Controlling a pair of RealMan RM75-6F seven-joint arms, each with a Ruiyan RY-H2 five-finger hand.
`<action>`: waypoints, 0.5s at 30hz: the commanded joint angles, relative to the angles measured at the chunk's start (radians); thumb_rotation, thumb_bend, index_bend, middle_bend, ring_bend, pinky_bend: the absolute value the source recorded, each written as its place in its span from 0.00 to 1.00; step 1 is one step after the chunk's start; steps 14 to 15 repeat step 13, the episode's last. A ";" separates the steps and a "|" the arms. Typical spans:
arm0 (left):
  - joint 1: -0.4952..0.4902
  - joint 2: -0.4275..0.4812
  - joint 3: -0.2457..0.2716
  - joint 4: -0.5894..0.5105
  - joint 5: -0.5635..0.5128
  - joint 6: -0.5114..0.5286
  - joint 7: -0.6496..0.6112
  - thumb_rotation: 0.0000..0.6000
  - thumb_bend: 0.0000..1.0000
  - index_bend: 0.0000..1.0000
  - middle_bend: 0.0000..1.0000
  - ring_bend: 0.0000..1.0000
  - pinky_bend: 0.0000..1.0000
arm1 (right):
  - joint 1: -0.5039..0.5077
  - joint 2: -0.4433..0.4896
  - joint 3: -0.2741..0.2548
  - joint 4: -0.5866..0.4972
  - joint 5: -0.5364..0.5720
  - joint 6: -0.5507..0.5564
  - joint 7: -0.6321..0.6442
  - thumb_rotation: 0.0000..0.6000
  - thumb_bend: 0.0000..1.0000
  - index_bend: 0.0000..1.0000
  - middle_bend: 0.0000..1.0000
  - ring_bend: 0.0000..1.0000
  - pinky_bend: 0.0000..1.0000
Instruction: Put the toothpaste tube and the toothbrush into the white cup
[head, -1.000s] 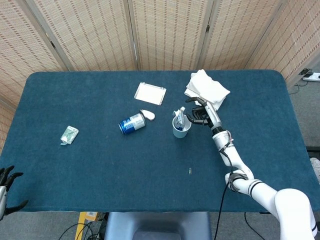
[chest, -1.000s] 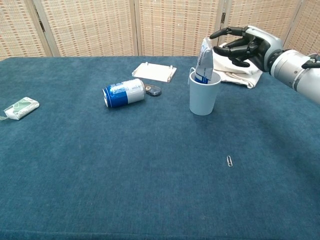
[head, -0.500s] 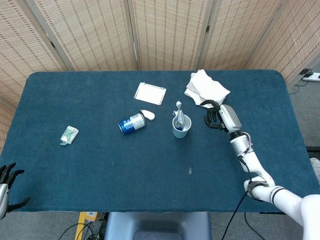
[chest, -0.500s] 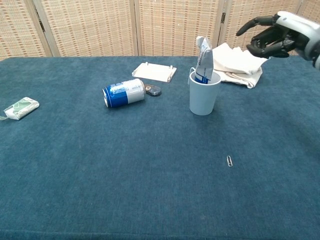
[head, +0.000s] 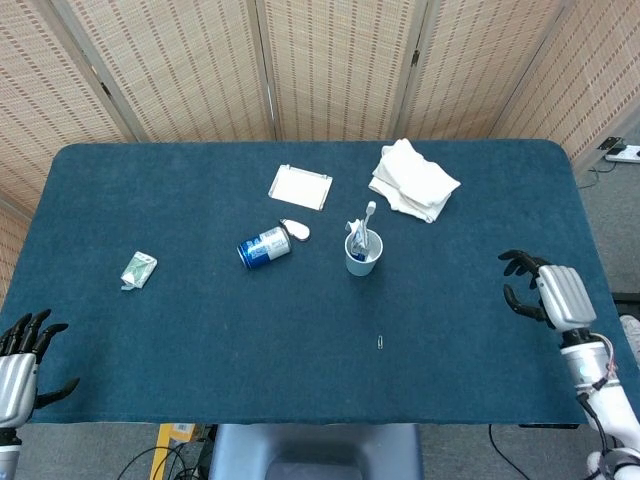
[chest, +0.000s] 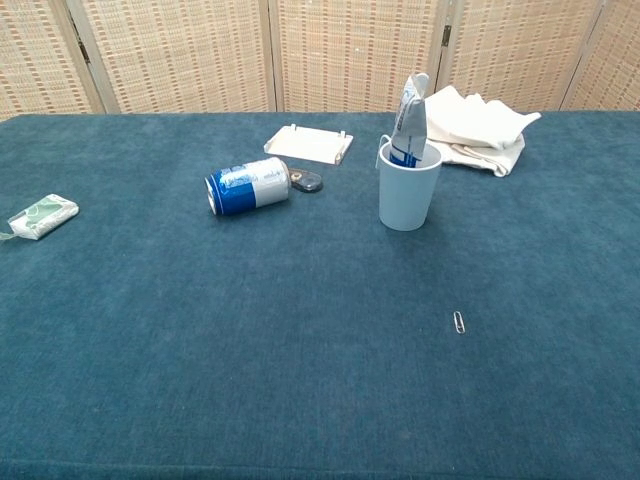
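Since a second ago the right hand (head: 543, 290) has pulled back to the bench (head: 200, 330) edge, fingers spread, empty; left hand (head: 22, 360) also open and empty. Toothpaste tube (chest: 409, 120) and toothbrush (head: 367, 222) stand upright in the white cup (chest: 408, 192), nearer the right hand.

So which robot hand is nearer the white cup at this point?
Right. The right robot hand sits near the table's right edge, off to the side of the white cup. The left robot hand is at the far front-left corner, much farther away.
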 joint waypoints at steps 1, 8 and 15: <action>-0.006 -0.002 -0.003 -0.016 0.006 0.001 0.010 1.00 0.20 0.24 0.10 0.04 0.14 | -0.079 0.024 -0.041 -0.034 -0.047 0.095 -0.025 1.00 0.31 0.28 0.37 0.30 0.43; -0.012 -0.010 -0.006 -0.047 0.017 0.011 0.021 1.00 0.20 0.24 0.10 0.04 0.14 | -0.177 0.045 -0.071 -0.074 -0.101 0.218 -0.024 1.00 0.29 0.28 0.37 0.29 0.40; -0.019 -0.032 -0.014 -0.042 0.025 0.019 0.014 1.00 0.20 0.24 0.10 0.04 0.14 | -0.209 0.057 -0.080 -0.092 -0.115 0.237 -0.033 1.00 0.29 0.28 0.37 0.29 0.40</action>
